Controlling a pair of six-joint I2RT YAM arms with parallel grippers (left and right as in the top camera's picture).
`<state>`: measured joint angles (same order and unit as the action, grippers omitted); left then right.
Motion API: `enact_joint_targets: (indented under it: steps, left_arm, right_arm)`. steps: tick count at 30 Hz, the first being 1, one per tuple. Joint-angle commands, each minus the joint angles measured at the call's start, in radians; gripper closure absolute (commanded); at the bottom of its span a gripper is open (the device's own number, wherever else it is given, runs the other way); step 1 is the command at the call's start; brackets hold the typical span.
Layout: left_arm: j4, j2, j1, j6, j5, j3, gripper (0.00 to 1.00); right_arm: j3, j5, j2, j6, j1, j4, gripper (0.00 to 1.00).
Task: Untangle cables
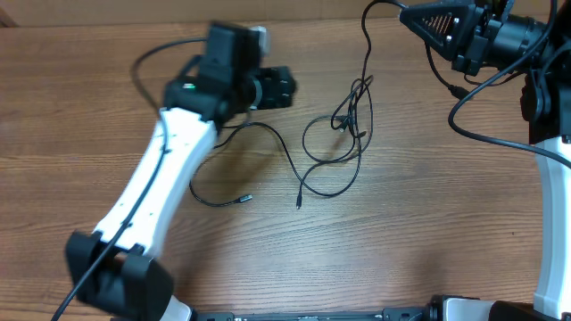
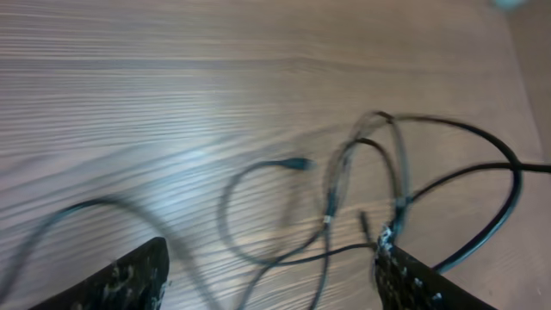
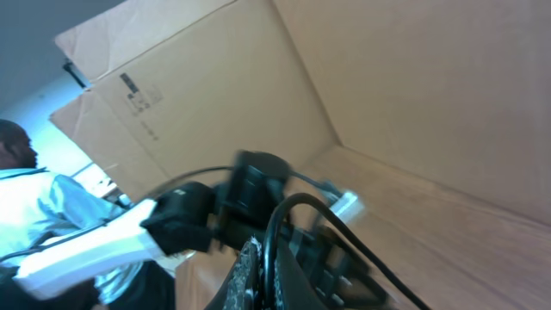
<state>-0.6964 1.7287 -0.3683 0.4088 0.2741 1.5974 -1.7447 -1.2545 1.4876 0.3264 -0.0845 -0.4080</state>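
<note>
Thin black cables [image 1: 343,125] lie tangled mid-table, with loops spreading left and two plug ends [image 1: 298,203] toward the front. My left gripper [image 1: 284,87] is open, well above the table just left of the tangle. In the left wrist view its fingers [image 2: 271,288] straddle blurred cable loops [image 2: 344,189] without gripping them. My right gripper [image 1: 406,12] is raised at the far right, shut on a cable strand [image 1: 367,53] that runs down to the tangle. In the right wrist view the jaws [image 3: 263,267] pinch that black cable [image 3: 274,228].
The wooden table [image 1: 428,232] carries only the cables. Thicker black robot wires [image 1: 482,134] hang by the right arm. A cardboard box [image 3: 387,95] and a person [image 3: 26,198] show behind the table in the right wrist view.
</note>
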Motion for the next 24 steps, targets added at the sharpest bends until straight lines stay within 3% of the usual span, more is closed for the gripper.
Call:
enact_joint_targets:
  steps: [1,5,9,14,19,21,24]
  left_arm:
    - [0.056,0.066,-0.066,-0.031,0.074,0.019,0.23]
    - [0.14,0.121,-0.116,-0.031,0.122,0.019,0.27]
    - [0.196,0.151,-0.15,-0.031,0.15,0.019,0.37]
    - [0.207,0.154,-0.161,-0.031,0.153,0.019,0.43]
    - [0.208,0.151,-0.134,-0.048,0.252,0.024,0.65]
    - [0.207,0.143,-0.109,-0.046,0.279,0.025,0.64]
    - [0.207,0.127,-0.072,-0.045,0.33,0.025,0.43]
  right_arm:
    - [-0.028,-0.053,-0.019,0.048,0.0,0.023,0.96]
    - [-0.028,-0.053,-0.019,0.049,0.0,0.027,0.96]
    - [-0.028,-0.053,-0.019,0.048,0.0,0.027,0.96]
    - [-0.028,-0.051,-0.019,0.048,0.0,0.027,0.96]
    - [-0.028,-0.047,-0.019,0.048,0.0,0.024,0.96]
    - [-0.028,-0.041,-0.019,0.048,0.0,0.024,0.96]
    - [-0.028,-0.037,-0.019,0.048,0.0,0.024,0.96]
